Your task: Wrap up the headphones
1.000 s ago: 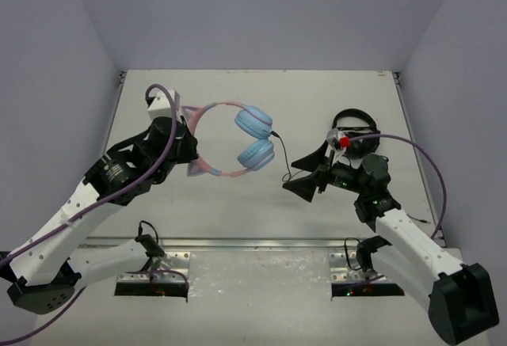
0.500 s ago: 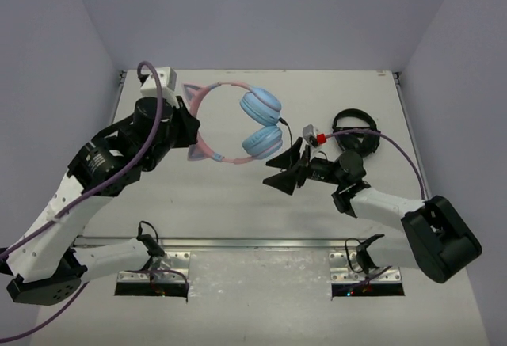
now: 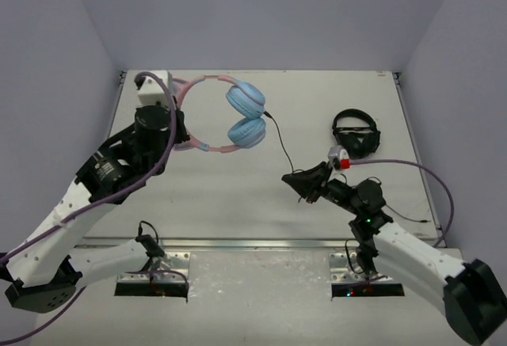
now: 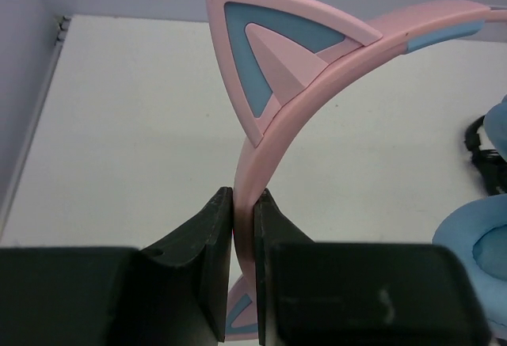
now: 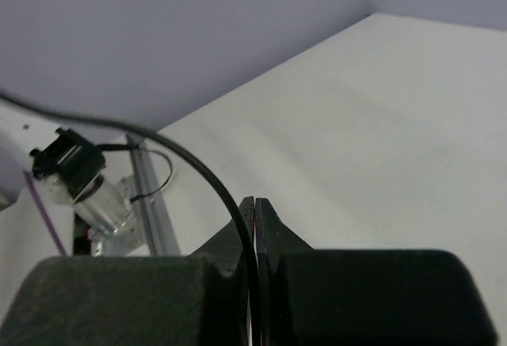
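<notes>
The headphones (image 3: 238,116) hang above the table's back left: pink headband with a cat ear (image 4: 269,53), two light blue earcups (image 3: 246,132). My left gripper (image 3: 179,123) is shut on the headband (image 4: 333,53), which is pinched between the fingers in the left wrist view, just below the ear. The thin black cable (image 3: 279,140) runs from the earcups down to my right gripper (image 3: 291,179). The right gripper (image 5: 256,203) is shut on that cable (image 5: 198,165), which curves up and away to the left from its jaws.
All-black headphones (image 3: 356,134) lie on the table at the right, beyond the right arm. A metal rail (image 3: 245,243) runs along the table's near edge. Walls close in the back and both sides.
The right gripper has gone from open to shut on the cable and pulled back toward the near right. The left arm has carried the headphones toward the back left.
</notes>
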{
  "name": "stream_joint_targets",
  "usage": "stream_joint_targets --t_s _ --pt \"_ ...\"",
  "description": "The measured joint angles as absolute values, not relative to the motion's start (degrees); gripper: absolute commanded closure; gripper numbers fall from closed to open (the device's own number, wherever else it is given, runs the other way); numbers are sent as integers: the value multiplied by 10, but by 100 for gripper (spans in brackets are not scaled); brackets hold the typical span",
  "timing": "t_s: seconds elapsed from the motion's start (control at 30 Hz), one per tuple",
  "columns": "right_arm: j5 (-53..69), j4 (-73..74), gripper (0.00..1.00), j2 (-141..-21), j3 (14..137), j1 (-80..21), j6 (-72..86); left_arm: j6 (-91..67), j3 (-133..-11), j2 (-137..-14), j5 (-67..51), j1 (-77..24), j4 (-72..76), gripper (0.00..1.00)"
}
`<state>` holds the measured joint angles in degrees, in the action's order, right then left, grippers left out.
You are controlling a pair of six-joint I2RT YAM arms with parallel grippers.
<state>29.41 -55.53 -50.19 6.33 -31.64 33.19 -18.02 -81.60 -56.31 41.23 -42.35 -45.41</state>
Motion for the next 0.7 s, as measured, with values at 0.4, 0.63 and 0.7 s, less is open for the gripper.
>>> stream_joint_targets --t_s 0.4,0.63,0.7 --pt "92 -21 99 -396 364 -316 134 63 -582 -614 234 -449 -321 100" --pt "104 112 99 -513 429 -335 83 90 -583 -635 94 -530 -311 100" --pt "97 133 99 -528 429 -347 76 91 -583 -645 76 -551 -311 100"
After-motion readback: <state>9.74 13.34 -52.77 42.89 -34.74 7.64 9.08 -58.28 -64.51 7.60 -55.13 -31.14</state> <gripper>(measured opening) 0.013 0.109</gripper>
